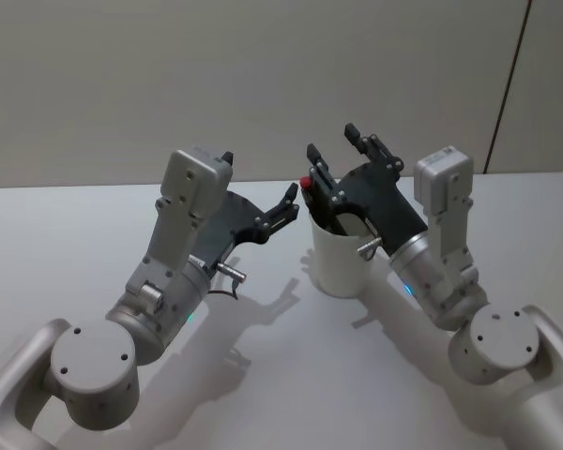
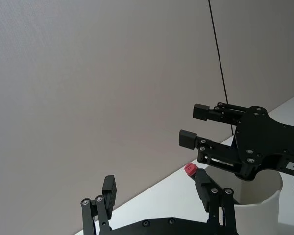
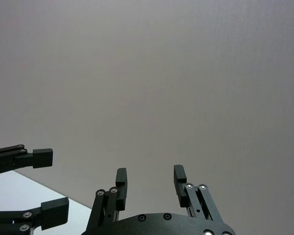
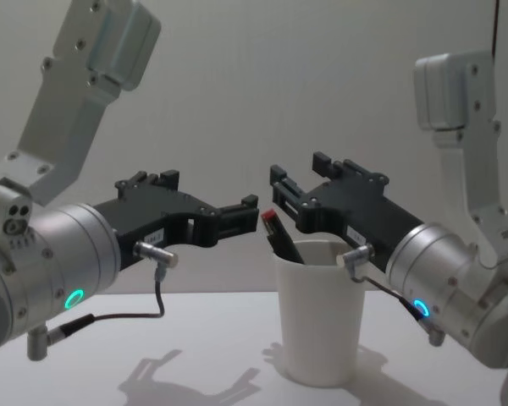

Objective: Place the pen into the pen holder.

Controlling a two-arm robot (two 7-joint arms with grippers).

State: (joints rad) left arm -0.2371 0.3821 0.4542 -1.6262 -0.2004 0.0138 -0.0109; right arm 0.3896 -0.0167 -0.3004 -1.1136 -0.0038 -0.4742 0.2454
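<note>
**Pen resting in the cup, both grippers empty above it**

The pen (image 4: 279,237) stood inside the pen holder (image 4: 319,317), a white paper cup set on the white table (image 1: 263,375) slightly right of centre. Its dark barrel leaned toward the left side of the rim, and its red cap poked out above that edge. The cup stood upright on its base.

The left gripper (image 1: 286,204) hung in the air just left of the cup, level with the pen's red tip, its fingers spread apart with nothing between them. From the left wrist view one finger sat very close to the red cap, but whether it touched could not be told. The right gripper (image 4: 292,188) hovered over the cup from the right, its fingers likewise parted and empty, reaching above the rim and pointing left.

By the look of things the placing itself was done: the pen was in the cup and neither gripper gripped it. The step in hand seemed to be the release and clearing away. The next move probably called for the right arm to lift and draw back from the cup without brushing the pen's cap or the rim, since a light paper cup would tip easily
</note>
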